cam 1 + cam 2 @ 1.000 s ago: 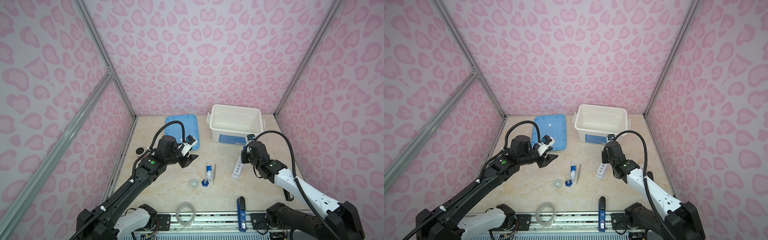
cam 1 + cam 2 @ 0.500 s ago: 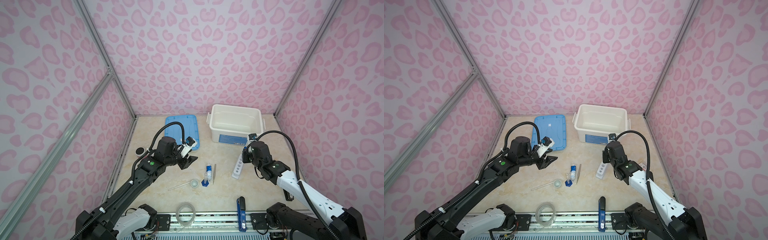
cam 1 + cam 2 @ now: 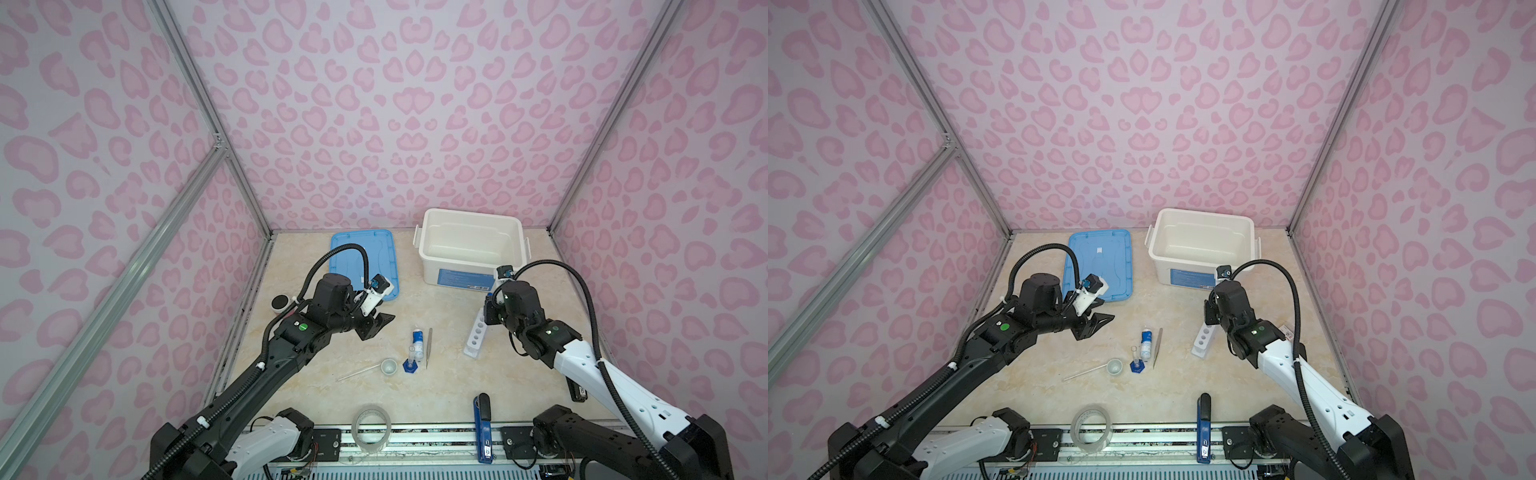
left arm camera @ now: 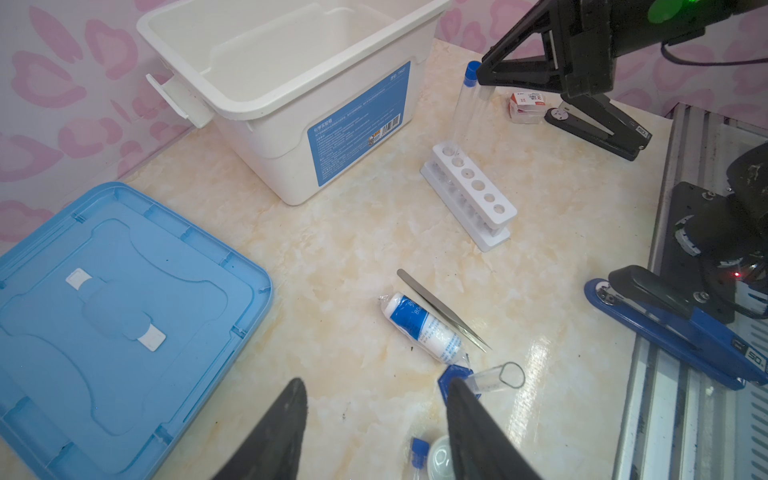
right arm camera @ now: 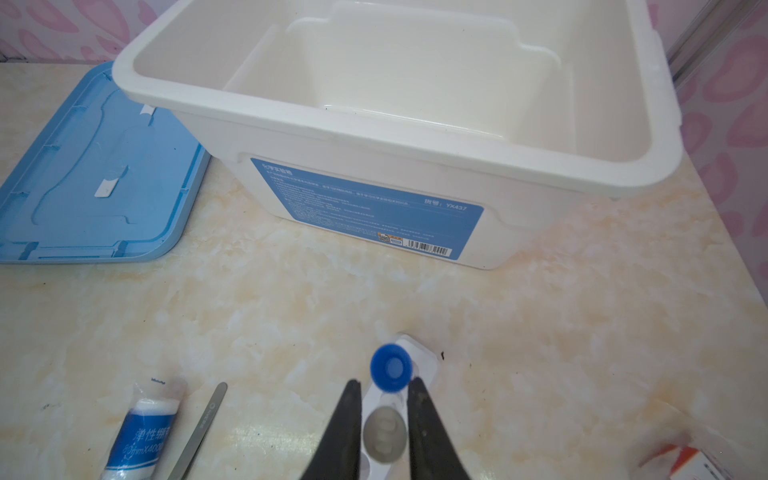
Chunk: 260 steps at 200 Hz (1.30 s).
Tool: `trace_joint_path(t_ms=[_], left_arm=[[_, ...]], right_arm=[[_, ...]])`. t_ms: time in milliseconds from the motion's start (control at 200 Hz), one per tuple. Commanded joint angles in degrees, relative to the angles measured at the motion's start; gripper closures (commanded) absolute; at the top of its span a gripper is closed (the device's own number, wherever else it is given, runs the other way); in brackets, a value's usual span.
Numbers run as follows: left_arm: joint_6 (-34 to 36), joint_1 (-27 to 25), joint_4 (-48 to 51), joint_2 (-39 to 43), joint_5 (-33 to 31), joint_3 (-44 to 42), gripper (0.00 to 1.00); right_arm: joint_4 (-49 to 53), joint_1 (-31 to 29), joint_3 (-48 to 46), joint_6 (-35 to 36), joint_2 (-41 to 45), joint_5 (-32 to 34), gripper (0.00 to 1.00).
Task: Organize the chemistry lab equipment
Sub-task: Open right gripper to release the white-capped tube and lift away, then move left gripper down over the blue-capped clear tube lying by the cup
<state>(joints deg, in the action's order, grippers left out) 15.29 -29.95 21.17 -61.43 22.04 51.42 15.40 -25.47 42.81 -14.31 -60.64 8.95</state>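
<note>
A white rack holds a blue-capped test tube in its end hole. My right gripper is over that end, shut on the top of a second clear test tube standing in the neighbouring hole. My left gripper hovers open and empty left of the middle group. That group is a blue-labelled white bottle, metal tweezers, a blue-based cylinder, a small white dish and a lying test tube.
An open white bin stands at the back right, with its blue lid flat to its left. A tape roll and a dark blue stapler lie at the front edge. A black stapler and a small box sit at the right.
My right wrist has stayed nearly still over the rack's far end. My left gripper has sunk a little. Nothing on the table has moved.
</note>
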Motion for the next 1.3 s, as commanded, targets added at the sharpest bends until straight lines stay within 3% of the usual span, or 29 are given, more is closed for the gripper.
trace_joint_path(t_ms=[0,515,1130,1295], left_arm=[[1.0,0.2,0.0,-0.9,-0.4,-0.6,0.44],[2.0,0.2,4.2,-1.3,-2.5,-4.5,0.43],[7.6,0.4,21.8,4.6,-16.7,-6.1,0.43],[10.1,-0.8,25.0,3.1,-19.8,-7.9,0.42]], right_arm=[[1.5,0.0,1.5,1.2,-0.1,0.0,0.79],[4.5,1.7,7.1,4.3,2.5,-3.1,0.78],[-1.1,5.7,5.1,4.0,2.2,-11.8,0.77],[-3.2,6.3,4.5,3.7,2.0,-13.7,0.77]])
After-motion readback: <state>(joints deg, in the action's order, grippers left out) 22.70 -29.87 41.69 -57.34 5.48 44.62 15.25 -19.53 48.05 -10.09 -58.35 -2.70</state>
